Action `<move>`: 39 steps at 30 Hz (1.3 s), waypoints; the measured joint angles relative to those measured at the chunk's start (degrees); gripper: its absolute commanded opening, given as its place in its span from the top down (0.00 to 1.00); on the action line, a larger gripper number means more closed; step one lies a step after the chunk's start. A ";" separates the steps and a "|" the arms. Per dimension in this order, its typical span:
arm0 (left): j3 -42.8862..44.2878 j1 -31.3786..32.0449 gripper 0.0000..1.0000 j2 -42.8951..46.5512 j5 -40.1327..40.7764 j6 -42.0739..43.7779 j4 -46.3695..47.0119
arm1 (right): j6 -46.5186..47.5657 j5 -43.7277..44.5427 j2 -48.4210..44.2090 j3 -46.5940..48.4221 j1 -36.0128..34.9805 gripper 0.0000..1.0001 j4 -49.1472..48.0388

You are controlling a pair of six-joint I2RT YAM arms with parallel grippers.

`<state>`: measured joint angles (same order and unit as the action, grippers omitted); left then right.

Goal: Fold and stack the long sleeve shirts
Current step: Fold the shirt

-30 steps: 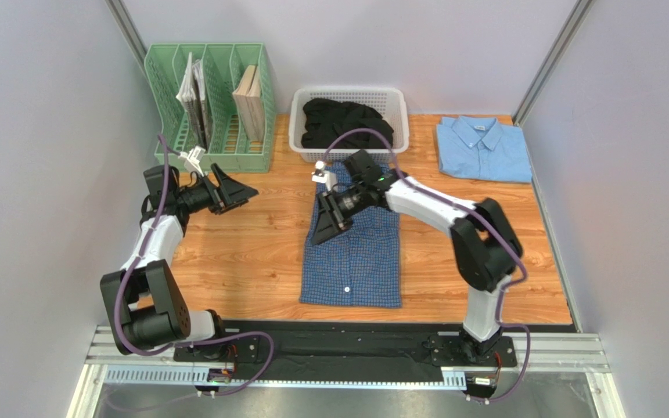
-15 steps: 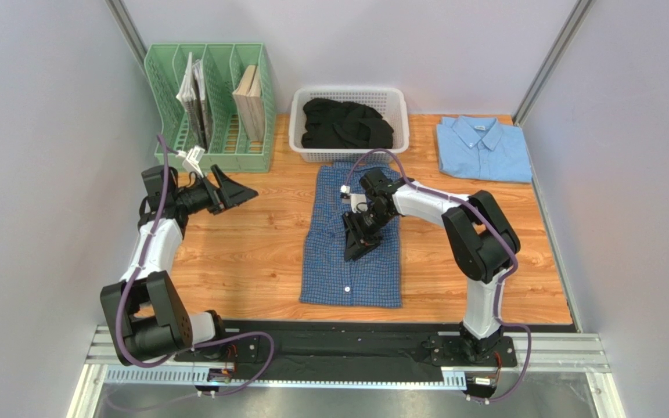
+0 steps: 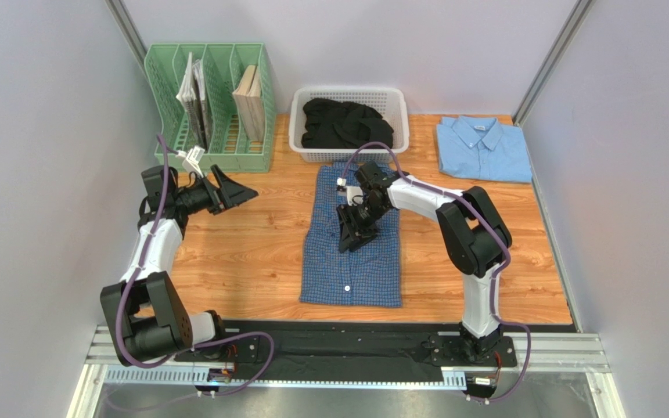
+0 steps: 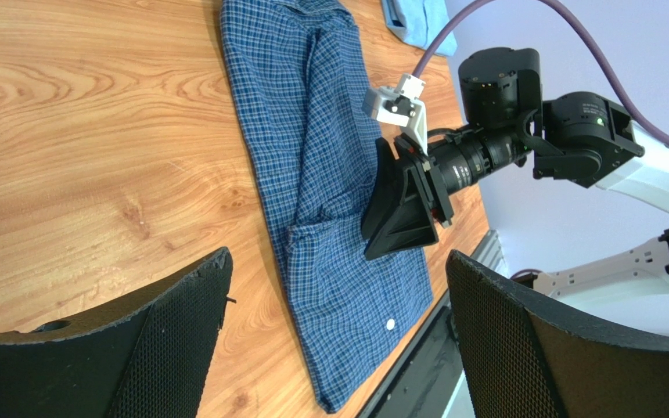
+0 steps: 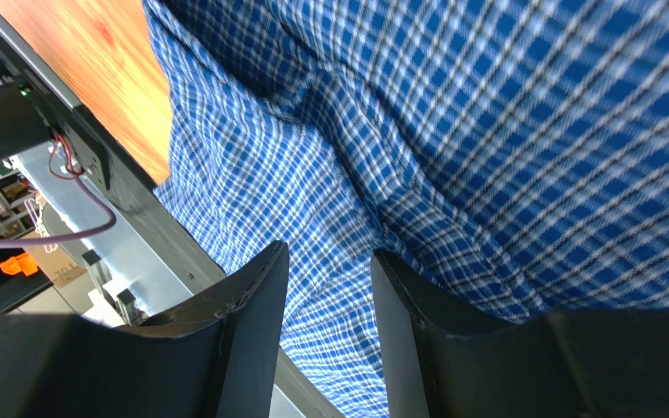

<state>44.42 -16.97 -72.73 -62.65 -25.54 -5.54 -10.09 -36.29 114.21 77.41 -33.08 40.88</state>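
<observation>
The dark blue checked long sleeve shirt (image 3: pixel 351 270) lies on the wooden table, folded into a long narrow strip, with a white button near its front end. My right gripper (image 3: pixel 351 237) is low over its middle, pointing at the near edge. Its jaws stand a little apart, and the checked cloth (image 5: pixel 486 104) shows through the gap (image 5: pixel 329 252) with nothing pinched. The left wrist view shows that gripper (image 4: pixel 403 222) sitting on the shirt (image 4: pixel 312 131). The light blue shirt (image 3: pixel 482 150) lies folded at the back right. My left gripper (image 3: pixel 240 190) hovers wide open and empty over bare wood at the left (image 4: pixel 338 261).
A white basket (image 3: pixel 299 131) holding dark clothing stands just behind the checked shirt. A green file rack (image 3: pixel 211 104) with booklets is at the back left. A black rail (image 3: pixel 355 335) runs along the table's near edge. Grey walls close in both sides.
My right gripper has moved from the shirt's upper left part to its middle, its jaws narrowing then widening a little. The left arm has stayed still.
</observation>
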 measured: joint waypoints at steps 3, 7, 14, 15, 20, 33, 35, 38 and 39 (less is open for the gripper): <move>0.00 0.00 0.03 0.00 0.00 0.02 0.00 | -0.13 -0.02 0.63 1.09 0.00 0.55 0.00; 0.00 0.00 0.03 0.00 0.00 0.15 -0.02 | -0.22 -0.07 1.84 2.08 0.00 0.59 -0.04; 0.00 0.00 0.03 0.00 0.02 0.37 -0.26 | -0.59 0.04 2.80 2.69 0.55 1.00 -0.28; 0.00 0.00 0.03 0.00 0.02 0.42 -0.33 | -0.68 0.17 2.80 2.71 0.68 1.00 -0.37; 0.07 0.11 0.05 -0.02 0.26 1.86 -1.62 | -0.96 0.11 1.38 2.45 1.07 1.00 0.24; 10.08 14.25 0.37 -4.04 3.45 22.53 -19.74 | 0.92 -0.63 -5.79 -4.83 3.93 1.00 1.84; 10.08 17.97 0.44 -6.69 2.69 24.28 -20.81 | 1.14 -0.57 -3.96 -4.81 4.55 1.00 1.51; 10.19 23.32 0.53 -11.87 0.81 25.27 -21.62 | 1.22 -0.57 -1.25 -4.33 5.05 1.00 1.33; 10.21 24.61 0.54 -13.38 -0.04 25.27 -21.62 | 1.22 -0.63 -0.42 -3.91 5.09 1.00 1.29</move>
<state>54.63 7.64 -86.11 -62.70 -0.27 -27.16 -8.86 -36.93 113.80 73.49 -27.99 42.17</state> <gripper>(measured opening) 0.526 0.005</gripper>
